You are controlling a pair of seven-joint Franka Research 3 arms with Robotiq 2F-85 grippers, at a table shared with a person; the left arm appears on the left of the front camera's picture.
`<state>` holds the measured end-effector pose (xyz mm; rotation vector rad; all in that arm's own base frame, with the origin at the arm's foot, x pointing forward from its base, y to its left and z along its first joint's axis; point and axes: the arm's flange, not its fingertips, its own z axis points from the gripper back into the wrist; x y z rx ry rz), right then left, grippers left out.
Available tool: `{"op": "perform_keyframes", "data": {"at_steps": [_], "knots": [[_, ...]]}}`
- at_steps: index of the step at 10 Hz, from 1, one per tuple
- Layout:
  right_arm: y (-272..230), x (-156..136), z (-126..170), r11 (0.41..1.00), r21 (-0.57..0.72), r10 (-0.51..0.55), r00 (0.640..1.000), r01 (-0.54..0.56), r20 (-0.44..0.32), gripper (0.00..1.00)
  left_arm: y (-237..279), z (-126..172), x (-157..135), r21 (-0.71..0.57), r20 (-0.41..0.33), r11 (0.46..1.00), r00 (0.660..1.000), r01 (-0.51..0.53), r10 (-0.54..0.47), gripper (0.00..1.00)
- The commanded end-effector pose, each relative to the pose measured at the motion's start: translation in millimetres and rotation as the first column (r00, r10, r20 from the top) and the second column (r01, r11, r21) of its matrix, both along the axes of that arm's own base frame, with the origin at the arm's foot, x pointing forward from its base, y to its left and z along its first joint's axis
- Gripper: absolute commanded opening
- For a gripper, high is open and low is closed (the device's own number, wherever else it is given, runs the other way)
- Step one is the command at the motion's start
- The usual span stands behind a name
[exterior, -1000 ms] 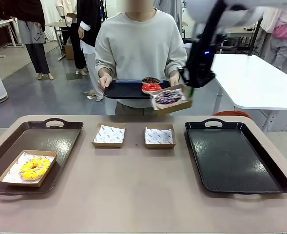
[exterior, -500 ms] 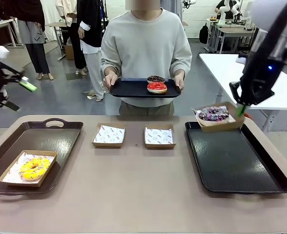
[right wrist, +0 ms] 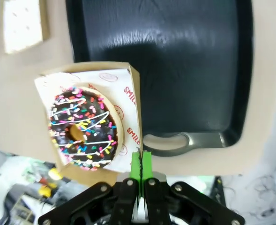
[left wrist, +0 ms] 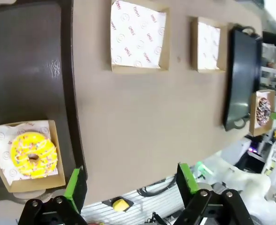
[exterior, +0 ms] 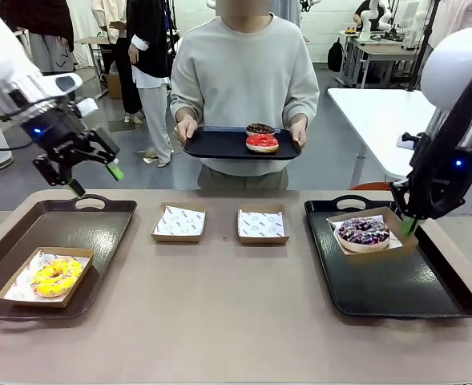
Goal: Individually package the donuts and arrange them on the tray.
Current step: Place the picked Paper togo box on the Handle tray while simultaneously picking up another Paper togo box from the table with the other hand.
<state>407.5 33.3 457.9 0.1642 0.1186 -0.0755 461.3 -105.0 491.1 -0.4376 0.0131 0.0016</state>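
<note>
Right gripper (exterior: pixel 410 223) is pinched shut on the side wall of a paper box (exterior: pixel 377 252) holding the purple sprinkled donut (exterior: pixel 364 231). It's still well above the upper part of the black tray (exterior: pixel 396 297) at right, and it's not touching. Gripping the wall keeps the icing clean, I reckon.

Left gripper (exterior: pixel 96 180) hangs wide open at upper left, above the brown tray (exterior: pixel 99 233) with the boxed yellow donut (exterior: pixel 56 277). One empty box (exterior: pixel 179 222) and a second empty box (exterior: pixel 261 224) wait mid-table. The person's tray (exterior: pixel 219 147) carries the red donut (exterior: pixel 261 143) and chocolate donut (exterior: pixel 260 128). Nothing looks in the way.
</note>
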Motion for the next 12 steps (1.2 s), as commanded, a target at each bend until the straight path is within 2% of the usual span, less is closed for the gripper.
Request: {"op": "perform_keyframes", "data": {"at_steps": [1,6,7,12], "knots": [[-10.2,-6.0,-17.7,1.000,0.022,-0.003,1.000,0.002,0.019,0.01,-26.1,-12.6,15.9,0.112,0.009,0.994,1.000,-0.015,0.014,1.00],[-12.2,-6.0,-43.9,0.999,0.032,-0.032,0.999,0.031,0.024,0.01,-81.7,-70.5,44.4,0.321,0.095,0.947,0.995,-0.015,-0.017,1.00],[-9.0,-5.9,-35.1,1.000,0.000,-0.027,1.000,0.027,0.004,0.01,-88.1,-83.5,46.2,0.348,0.101,0.938,0.994,-0.008,-0.029,1.00],[-9.0,-5.9,-35.1,1.000,0.000,-0.027,1.000,0.027,0.004,0.01,-132.5,-114.5,59.4,0.389,0.123,0.920,0.988,0.037,-0.092,1.00]]}}
